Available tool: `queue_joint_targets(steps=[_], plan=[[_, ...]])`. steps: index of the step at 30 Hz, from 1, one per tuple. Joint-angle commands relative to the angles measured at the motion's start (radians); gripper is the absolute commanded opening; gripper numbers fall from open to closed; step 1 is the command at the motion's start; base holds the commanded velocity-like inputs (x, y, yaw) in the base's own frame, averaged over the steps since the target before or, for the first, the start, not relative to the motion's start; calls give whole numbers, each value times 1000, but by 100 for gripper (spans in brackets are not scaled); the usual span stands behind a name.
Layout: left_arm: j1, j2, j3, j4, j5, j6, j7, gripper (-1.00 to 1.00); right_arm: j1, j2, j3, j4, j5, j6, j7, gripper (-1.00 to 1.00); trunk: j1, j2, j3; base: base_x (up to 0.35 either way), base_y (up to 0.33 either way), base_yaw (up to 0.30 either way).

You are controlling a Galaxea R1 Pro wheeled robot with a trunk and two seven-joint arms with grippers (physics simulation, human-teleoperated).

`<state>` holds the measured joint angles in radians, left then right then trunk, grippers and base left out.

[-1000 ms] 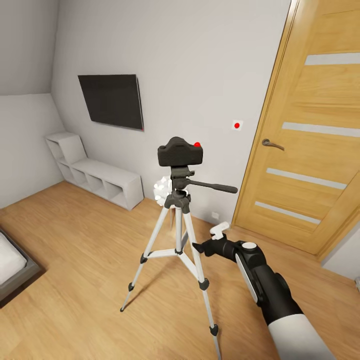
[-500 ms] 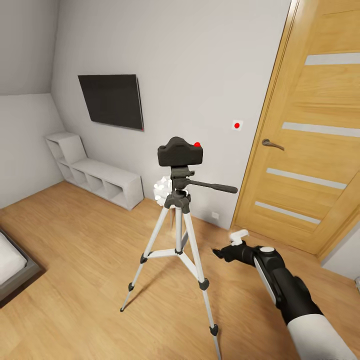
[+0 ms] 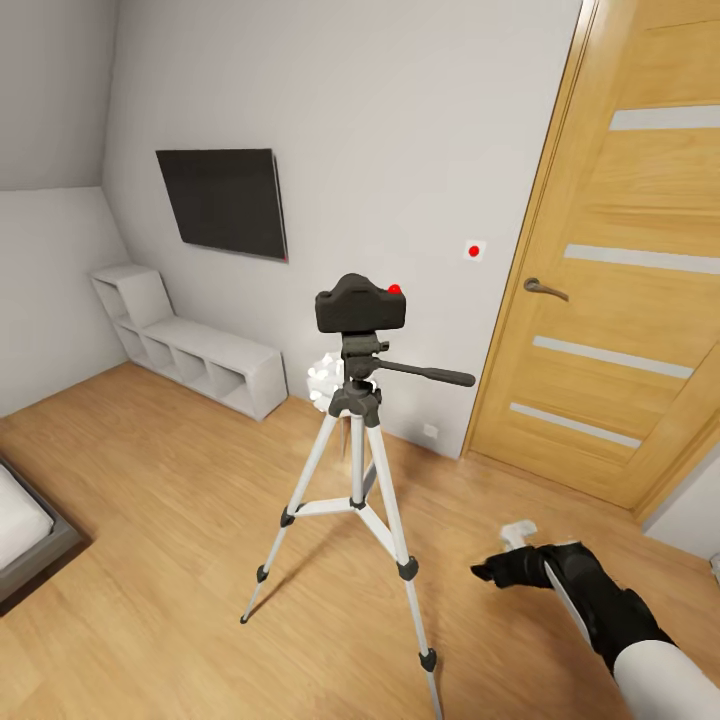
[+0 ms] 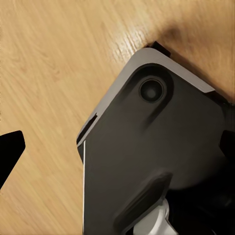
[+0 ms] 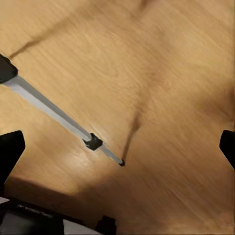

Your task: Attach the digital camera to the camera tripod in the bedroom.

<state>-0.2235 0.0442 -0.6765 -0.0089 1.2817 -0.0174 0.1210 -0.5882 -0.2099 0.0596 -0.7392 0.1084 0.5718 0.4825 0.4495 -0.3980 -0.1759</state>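
I see the black digital camera [image 3: 361,304] seated on the silver-legged camera tripod [image 3: 355,470]; open floor [image 3: 150,500] all round; right gripper [image 3: 490,573] jaws apart, left gripper unclear.

White forearm shell, black wrist casing, black hand [image 3: 497,573] — pale tab

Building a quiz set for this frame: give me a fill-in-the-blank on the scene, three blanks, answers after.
1. The digital camera sits on top of the ____.
2. The camera tripod stands on a ____ floor.
3. The right gripper hangs low beside the tripod, holding ____.

Missing words: tripod; wood; nothing
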Motion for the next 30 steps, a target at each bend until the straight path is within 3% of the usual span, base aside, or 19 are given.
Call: queue_joint_targets(steps=[1,6,7,10,14,15,22,30], plan=[[0,0,-8,1,8,-2,4,100,-1,-12,1,79,8,-2,4,100,1,-2,-2,0,0,0],[0,0,-8,2,8,-3,3,100,-1,-20,2,261,8,-23,-21,100,1,-2,-2,0,0,0],[0,-1,-8,3,7,-3,3,100,-1,-21,2,451,8,-108,-30,100,1,-2,-2,0,0,0],[0,-1,-8,4,7,-3,3,100,-7,-23,2,746,1,-359,-66,100,1,-2,-2,0,0,0],[0,-1,-8,4,8,-3,3,100,-7,-20,2,762,0,-378,-100,100,1,-2,-2,0,0,0],[0,-1,-8,4,8,-4,4,100,19,-12,2,772,-2,-390,-149,100,1,-2,-2,0,0,0],[0,-1,-8,4,9,-4,4,100,103,-9,2,773,-2,-407,-190,100,1,-2,-2,0,0,0],[0,-1,-8,4,10,-3,5,100,191,-7,0,774,-5,-492,-262,100,1,-2,-2,0,0,0]])
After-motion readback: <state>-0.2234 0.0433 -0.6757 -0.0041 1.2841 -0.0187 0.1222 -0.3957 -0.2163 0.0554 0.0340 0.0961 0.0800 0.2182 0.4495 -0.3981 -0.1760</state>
